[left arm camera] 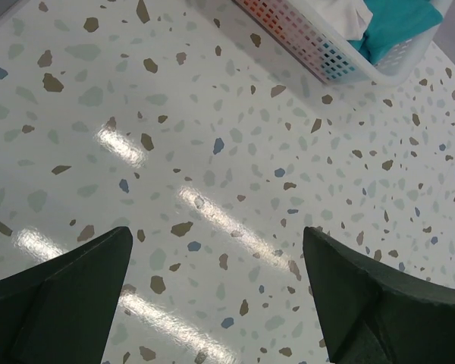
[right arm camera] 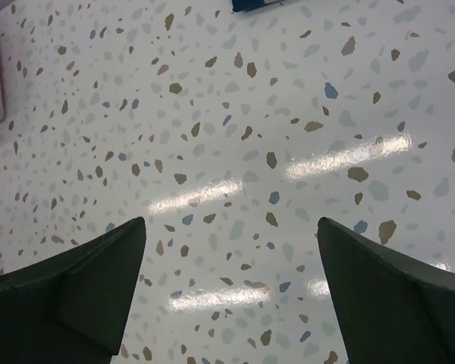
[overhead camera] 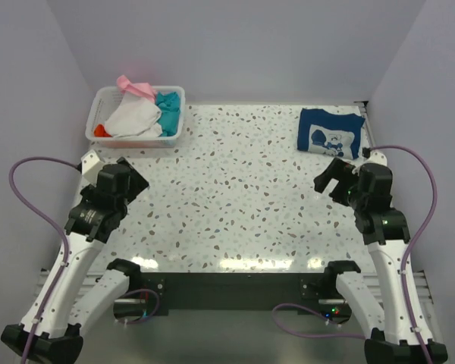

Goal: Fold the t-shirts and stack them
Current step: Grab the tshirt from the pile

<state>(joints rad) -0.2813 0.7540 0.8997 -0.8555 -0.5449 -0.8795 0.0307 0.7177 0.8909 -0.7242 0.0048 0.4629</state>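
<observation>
A white slotted plastic basket of crumpled t-shirts sits just beyond the left claw. The folded navy printed t-shirt lies just past the right claw. Both claws gape, empty.

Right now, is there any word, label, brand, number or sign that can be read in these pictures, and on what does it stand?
None can be read.
The navy t-shirt carries a white cartoon print, but any lettering in it is too small to tell.
The basket shows no legible marks.
</observation>
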